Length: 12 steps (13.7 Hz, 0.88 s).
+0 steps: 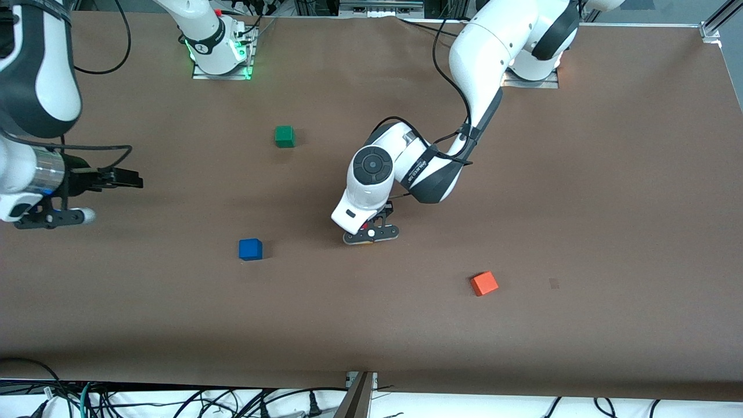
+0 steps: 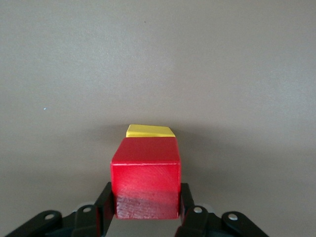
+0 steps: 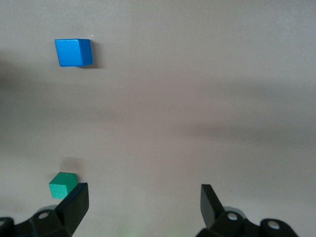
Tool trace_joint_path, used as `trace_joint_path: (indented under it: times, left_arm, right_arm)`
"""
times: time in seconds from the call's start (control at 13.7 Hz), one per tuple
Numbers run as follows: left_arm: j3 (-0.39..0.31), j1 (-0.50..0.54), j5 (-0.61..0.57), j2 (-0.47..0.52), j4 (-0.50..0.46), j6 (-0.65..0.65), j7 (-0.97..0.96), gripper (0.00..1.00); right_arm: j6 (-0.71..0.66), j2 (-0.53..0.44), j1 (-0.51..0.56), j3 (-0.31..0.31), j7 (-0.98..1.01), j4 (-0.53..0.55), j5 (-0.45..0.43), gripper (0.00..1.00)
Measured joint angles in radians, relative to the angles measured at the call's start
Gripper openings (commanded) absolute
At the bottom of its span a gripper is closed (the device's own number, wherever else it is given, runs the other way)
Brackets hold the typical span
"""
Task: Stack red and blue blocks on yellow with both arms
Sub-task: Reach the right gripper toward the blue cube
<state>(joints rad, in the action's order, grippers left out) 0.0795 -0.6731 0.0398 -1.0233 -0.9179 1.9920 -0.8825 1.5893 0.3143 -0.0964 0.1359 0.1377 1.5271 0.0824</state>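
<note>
Step in hand: placing the red block (image 2: pixel 145 183) on the yellow cube (image 2: pixel 150 131). My left gripper (image 2: pixel 145 210) pinches the red block by two opposite faces, low over the middle of the table (image 1: pixel 580 203). In the left wrist view the yellow cube shows only as a sliver just past the red block's upper edge; I cannot tell whether the two touch yet.

Next move, as I judge it: square red over yellow, settle it flat, then spread the fingers without nudging the stack.

My right gripper (image 3: pixel 143 205) is moving, fingers spread wide and empty, over the right arm's end of the table.

Blue block (image 1: pixel 250 249): on the table, toward the right arm's end from my left gripper, untouched.

Also present: green cube (image 1: pixel 284 136), orange cube (image 1: pixel 483 284).

Surface: plain brown matte sheet, flat. Room: cables along the table's edges.
</note>
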Motion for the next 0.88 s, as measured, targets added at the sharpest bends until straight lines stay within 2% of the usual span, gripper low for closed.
trace_joint_path:
  times: [0.15, 0.51, 0.58, 0.66, 0.73, 0.88]
  left_arm:
    - [0.000, 0.000, 0.000, 0.000, 0.002, 0.000, 0.000, 0.22]
    - [-0.001, -0.002, 0.000, -0.007, 0.003, 0.000, 0.000, 0.28]
    - [-0.001, -0.003, 0.000, -0.009, 0.003, 0.001, 0.000, 0.44]
    - [-0.001, -0.003, 0.000, -0.011, 0.004, 0.003, 0.000, 0.67]
    - [-0.001, -0.003, 0.000, -0.012, 0.005, 0.005, 0.000, 1.00]
    - [-0.003, -0.003, 0.000, -0.015, 0.007, 0.009, 0.000, 1.00]
  right_arm:
    - [0.002, 0.007, -0.005, 0.000, 0.000, -0.002, 0.000, 1.00]
    - [0.089, 0.009, -0.073, -0.004, -0.075, 0.007, 0.019, 1.00]
    - [0.130, 0.010, -0.085, -0.006, -0.101, 0.025, 0.026, 1.00]
    - [0.174, 0.012, -0.092, -0.013, -0.122, 0.050, 0.029, 1.00]
    - [0.214, 0.013, -0.095, -0.020, -0.148, 0.077, 0.030, 1.00]
    - [0.292, 0.014, -0.095, -0.031, -0.202, 0.135, 0.031, 1.00]
